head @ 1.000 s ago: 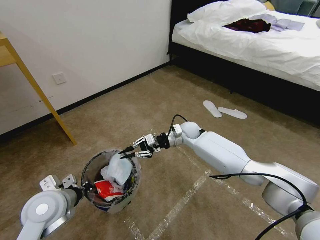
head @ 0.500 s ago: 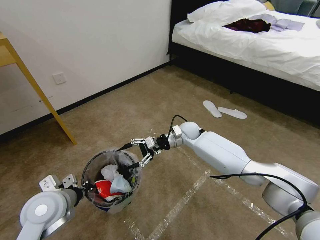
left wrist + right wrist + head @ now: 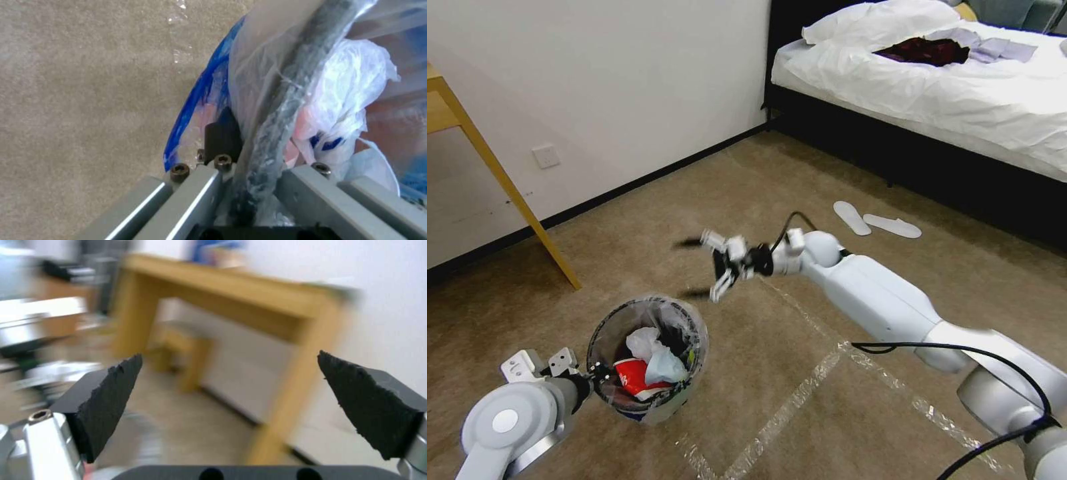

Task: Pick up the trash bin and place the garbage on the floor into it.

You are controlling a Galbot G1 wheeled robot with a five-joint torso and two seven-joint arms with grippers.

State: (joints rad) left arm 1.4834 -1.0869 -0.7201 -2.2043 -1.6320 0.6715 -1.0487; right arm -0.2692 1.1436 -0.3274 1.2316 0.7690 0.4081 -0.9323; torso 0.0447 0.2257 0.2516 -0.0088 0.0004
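a: where's the trash bin (image 3: pixel 647 360)?
b: at about 7 o'clock in the head view, held just above the floor (image 3: pixel 800 373), with the left gripper (image 3: pixel 253 186) at its 9 o'clock side, jaws pinching the lined rim.
a: and the garbage (image 3: pixel 650 363)?
b: inside the bin: white plastic bags and a red-and-white cup.
a: the right gripper (image 3: pixel 697 267)?
b: in the air at the bin's 1 o'clock, jaws spread wide and holding nothing.

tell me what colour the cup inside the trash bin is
Red with some white; the cup sits in the trash bin, best seen in the head view.
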